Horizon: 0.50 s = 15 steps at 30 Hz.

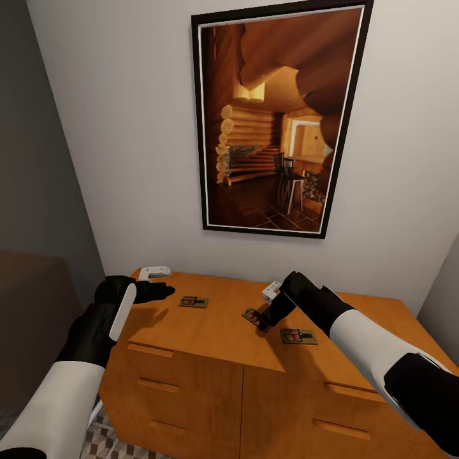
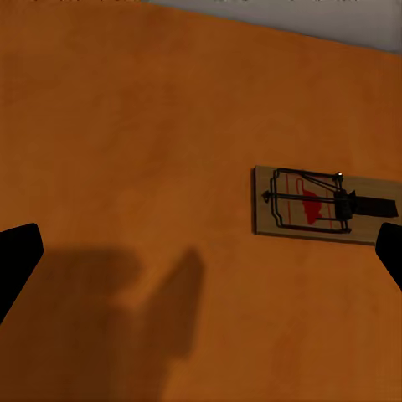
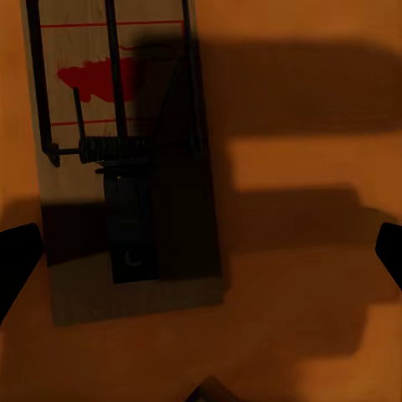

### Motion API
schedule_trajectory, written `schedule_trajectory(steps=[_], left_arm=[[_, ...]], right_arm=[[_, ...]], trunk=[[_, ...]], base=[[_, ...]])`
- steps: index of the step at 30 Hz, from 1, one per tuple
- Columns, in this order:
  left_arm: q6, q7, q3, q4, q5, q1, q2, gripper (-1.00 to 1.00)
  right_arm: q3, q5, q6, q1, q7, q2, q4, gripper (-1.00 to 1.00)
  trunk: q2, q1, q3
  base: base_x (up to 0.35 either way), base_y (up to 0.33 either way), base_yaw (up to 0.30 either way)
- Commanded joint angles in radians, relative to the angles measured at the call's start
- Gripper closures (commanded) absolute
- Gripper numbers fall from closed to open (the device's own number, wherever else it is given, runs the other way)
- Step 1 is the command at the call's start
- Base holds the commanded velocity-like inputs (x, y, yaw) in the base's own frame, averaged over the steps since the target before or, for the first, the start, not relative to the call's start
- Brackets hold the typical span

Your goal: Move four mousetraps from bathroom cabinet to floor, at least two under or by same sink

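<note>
The orange-brown cabinet stands against the wall, and three mousetraps lie flat on its top. My left gripper hovers open over the top's left part, just left of one mousetrap; in the left wrist view that mousetrap lies ahead, off to one side of the open gripper. My right gripper hangs open right above the middle mousetrap and partly covers it. In the right wrist view this mousetrap lies close below, to one side of the gripper. A third mousetrap lies just right of it.
A large framed picture hangs on the white wall above the cabinet. The drawers carry wooden bar handles. A strip of cube-pattern floor shows at the cabinet's lower left. A dark brown block stands at the far left.
</note>
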Motion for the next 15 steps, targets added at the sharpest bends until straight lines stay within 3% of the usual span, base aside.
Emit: schedule_trajectory(steps=[1,13,14,15], left_arm=[[0.004,0.0,-0.001,-0.001,0.001,-0.001,0.001,-1.0],[0.004,0.0,-0.001,-0.001,0.001,-0.001,0.001,-1.0],[0.005,0.0,-0.001,0.0,0.001,-0.001,0.001,-1.0],[0.004,0.0,-0.001,0.0,0.001,-0.001,0.001,-1.0]], right_arm=[[0.005,0.02,-0.003,0.002,0.005,-0.001,0.021,-1.0],[0.005,0.015,-0.002,0.002,0.003,0.008,0.023,-1.0],[0.005,0.015,-0.002,0.002,0.003,0.014,0.023,1.0],[0.005,0.015,-0.001,0.002,0.003,0.02,0.024,1.0]], trunk=[[-0.001,0.0,-0.002],[-0.001,0.0,-0.002],[-0.001,0.0,-0.002],[-0.001,0.0,-0.002]], base=[[0.0,0.0,0.0],[0.0,0.0,0.0],[0.0,0.0,0.0],[0.0,0.0,0.0]])
